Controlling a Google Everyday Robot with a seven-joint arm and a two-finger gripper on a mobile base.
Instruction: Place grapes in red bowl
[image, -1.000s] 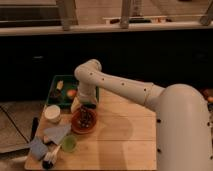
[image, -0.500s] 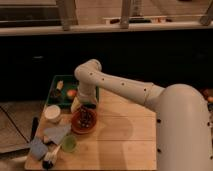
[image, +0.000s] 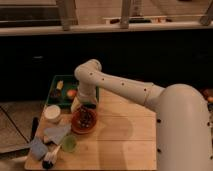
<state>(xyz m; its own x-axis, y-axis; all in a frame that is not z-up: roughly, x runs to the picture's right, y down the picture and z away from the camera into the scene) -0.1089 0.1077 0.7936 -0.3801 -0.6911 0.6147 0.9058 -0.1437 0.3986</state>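
The red bowl (image: 83, 121) sits on the wooden table, left of middle. The grapes (image: 86, 117), a dark bunch, lie inside the bowl. My gripper (image: 86, 105) hangs at the end of the white arm, just above the bowl's far rim and over the grapes.
A green tray (image: 59, 92) behind the bowl holds an orange-red round fruit (image: 72, 93) and small items. A white cup (image: 52, 113) stands left of the bowl, a green cup (image: 69, 144) in front. A blue cloth (image: 38, 147) and a brush (image: 50, 159) lie at the front left.
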